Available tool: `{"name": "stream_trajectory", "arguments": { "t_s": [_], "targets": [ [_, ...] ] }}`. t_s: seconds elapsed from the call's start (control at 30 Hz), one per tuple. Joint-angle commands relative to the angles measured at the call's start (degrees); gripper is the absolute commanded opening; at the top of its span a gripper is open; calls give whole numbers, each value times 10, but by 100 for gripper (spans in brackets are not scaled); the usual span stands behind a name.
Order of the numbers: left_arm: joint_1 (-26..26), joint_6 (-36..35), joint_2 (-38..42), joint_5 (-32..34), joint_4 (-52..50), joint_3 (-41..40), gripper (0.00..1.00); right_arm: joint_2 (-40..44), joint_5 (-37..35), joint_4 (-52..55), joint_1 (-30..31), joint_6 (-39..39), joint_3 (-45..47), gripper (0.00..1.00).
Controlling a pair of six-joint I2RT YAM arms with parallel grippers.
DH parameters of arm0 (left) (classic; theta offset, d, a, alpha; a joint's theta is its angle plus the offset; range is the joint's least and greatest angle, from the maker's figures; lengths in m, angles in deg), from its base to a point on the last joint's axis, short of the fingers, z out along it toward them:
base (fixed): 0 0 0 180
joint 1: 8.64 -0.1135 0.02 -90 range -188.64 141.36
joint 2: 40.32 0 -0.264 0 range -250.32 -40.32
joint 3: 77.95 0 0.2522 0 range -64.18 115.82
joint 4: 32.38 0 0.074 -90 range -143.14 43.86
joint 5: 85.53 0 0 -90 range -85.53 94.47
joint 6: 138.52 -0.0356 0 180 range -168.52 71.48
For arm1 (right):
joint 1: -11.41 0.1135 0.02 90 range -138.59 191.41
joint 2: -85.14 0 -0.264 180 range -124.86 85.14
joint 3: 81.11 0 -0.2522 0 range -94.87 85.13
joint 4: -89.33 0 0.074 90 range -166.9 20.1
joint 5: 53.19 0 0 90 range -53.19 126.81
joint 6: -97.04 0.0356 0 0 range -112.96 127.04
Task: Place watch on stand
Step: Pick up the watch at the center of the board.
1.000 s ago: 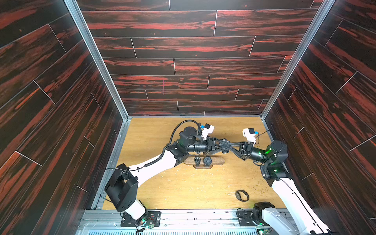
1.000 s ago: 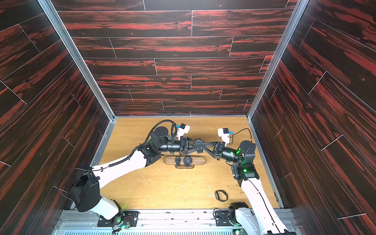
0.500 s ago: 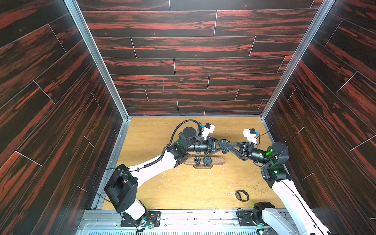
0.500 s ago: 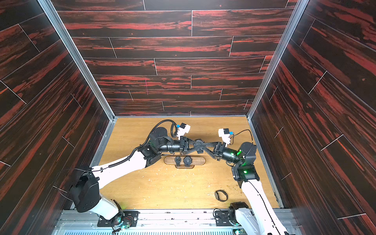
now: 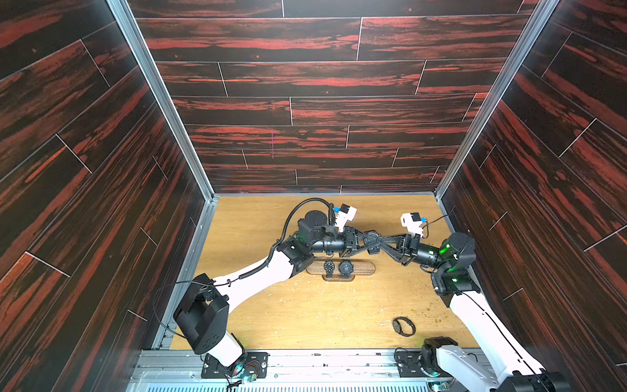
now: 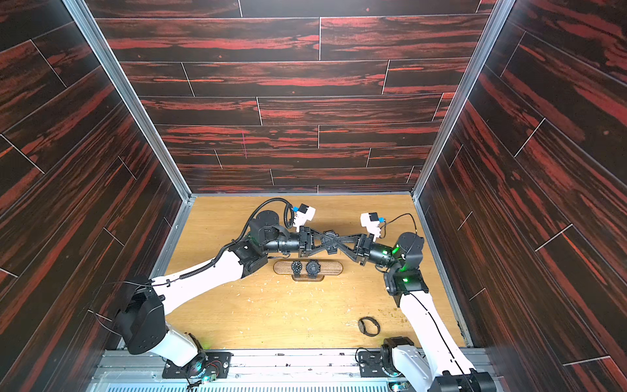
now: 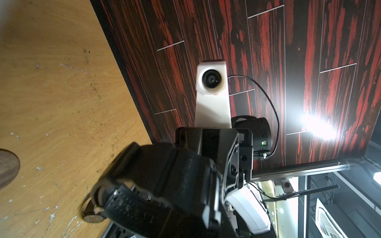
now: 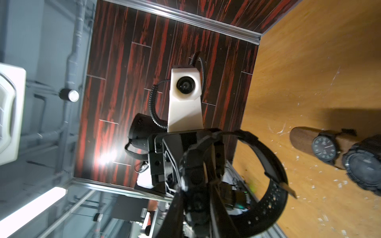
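Fingers [image 8: 177,212] of left gripper [image 5: 378,244] and right gripper [image 5: 369,239] both looked clamped on the watch [image 8: 270,206], midair near the stand [image 5: 363,268], likely a regrip so the strap could slide onto its bare end

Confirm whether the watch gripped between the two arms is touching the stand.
Apart. The right wrist view shows bare table between the held watch and the stand.
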Motion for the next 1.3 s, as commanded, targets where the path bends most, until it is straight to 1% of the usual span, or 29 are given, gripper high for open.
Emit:
{"name": "stream_trajectory", "arguments": {
  "t_s": [0.0,0.13,0.17,0.23,0.27,0.37,0.47,0.63,0.77,0.83,0.9,0.97,1.0,1.03,1.1,1.13,1.27],
  "targets": [
    [24,-36,17,-58,-41,17,0,-6,-26,-31,7,4,-29,11],
    [23,-45,15,-63,-56,22,0,-6,-29,-39,8,4,-26,2],
    [24,-45,15,-64,-59,23,8,-3,-30,-40,8,5,-25,0],
    [23,-42,19,-65,-62,19,40,-1,-35,-43,8,1,-21,0],
    [22,-39,23,-63,-61,16,47,1,-38,-42,8,0,-18,0],
    [19,-34,40,-60,-54,4,57,2,-47,-44,8,-2,-4,0],
    [15,-32,63,-57,-50,-9,60,-2,-51,-60,7,5,11,0],
    [12,-18,94,-54,-24,-29,60,-10,-55,-64,7,3,20,0],
    [6,22,120,-41,38,-60,56,-19,-59,-66,3,-3,29,0],
    [2,15,136,-23,34,-75,54,-29,-56,-72,-1,-6,34,0],
    [-1,-8,142,-16,-4,-77,48,-40,-53,-86,-4,-3,39,0],
    [-3,-23,140,-13,-31,-77,35,-55,-47,-101,-7,2,39,0],
    [-3,-28,138,-15,-43,-77,33,-63,-42,-109,-8,4,37,0],
    [-4,-32,137,-21,-52,-77,36,-71,-38,-111,-11,5,34,0],
    [-4,-43,139,-25,-72,-79,50,-83,-29,-112,-17,4,24,0],
    [-4,-49,143,-19,-81,-83,55,-88,-26,-113,-20,5,20,0],
    [-5,-61,162,22,-91,-106,60,-112,-16,-94,-24,-9,-4,0]
  ]
}}
